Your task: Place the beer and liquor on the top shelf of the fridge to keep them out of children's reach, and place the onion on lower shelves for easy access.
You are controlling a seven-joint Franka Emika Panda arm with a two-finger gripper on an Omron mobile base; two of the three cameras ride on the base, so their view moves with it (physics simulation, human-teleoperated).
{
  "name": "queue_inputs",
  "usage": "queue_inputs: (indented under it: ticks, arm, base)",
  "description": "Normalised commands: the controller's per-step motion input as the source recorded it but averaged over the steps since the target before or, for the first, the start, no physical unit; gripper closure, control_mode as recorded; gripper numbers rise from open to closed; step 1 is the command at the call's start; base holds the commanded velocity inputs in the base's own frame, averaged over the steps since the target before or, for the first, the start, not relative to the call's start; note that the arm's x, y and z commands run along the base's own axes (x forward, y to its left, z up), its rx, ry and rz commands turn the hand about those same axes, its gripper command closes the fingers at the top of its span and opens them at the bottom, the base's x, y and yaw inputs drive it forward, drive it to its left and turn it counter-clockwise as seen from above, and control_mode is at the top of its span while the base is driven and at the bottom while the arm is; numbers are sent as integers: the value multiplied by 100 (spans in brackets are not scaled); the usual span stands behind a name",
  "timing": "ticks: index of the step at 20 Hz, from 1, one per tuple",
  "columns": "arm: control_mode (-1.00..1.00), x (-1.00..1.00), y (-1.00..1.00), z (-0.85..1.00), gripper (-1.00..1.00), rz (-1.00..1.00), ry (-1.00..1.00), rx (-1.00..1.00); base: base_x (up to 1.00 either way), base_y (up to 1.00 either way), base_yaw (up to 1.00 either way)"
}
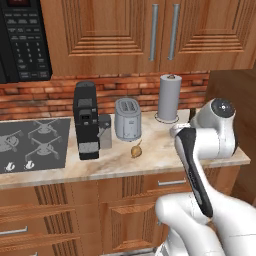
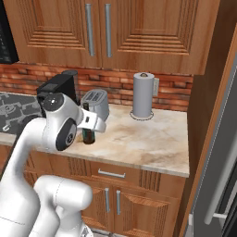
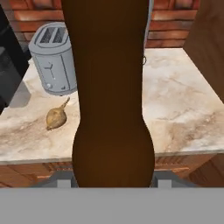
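beer: brown glass bottle, in the pincer, held above the worktop edge
pincer: clamped on the beer's body
handling: glass, slick, breakable; likely bottom-heavy; body grip best
onion: on worktop beside toaster

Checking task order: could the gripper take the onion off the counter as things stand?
Probably not: the gripper is shut on the beer. The onion lies free by the toaster, but the jaws are occupied.

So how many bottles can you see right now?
1: the beer, a slim brown bottle between the gripper's fingers over the counter, near the toaster. The liquor isn't visible; the arm may be hiding it.
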Motion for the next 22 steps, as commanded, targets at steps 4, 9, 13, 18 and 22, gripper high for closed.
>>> queue_inputs:
  ticks: [4,9,13,18,22]
  arm:
    - [-100,-63,0,61,100,8,-13,0]
    - [-100,-54,0,62,100,8,-17,0]
    - [-100,-52,1,68,100,5,-11,-2]
    - [-100,-51,5,63,100,4,-2,-5]
    - [-100,-44,7,58,100,1,0,-8]
  base:
    - [0,0,0]
    - [0,0,0]
    - [0,0,0]
    - [0,0,0]
    - [0,0,0]
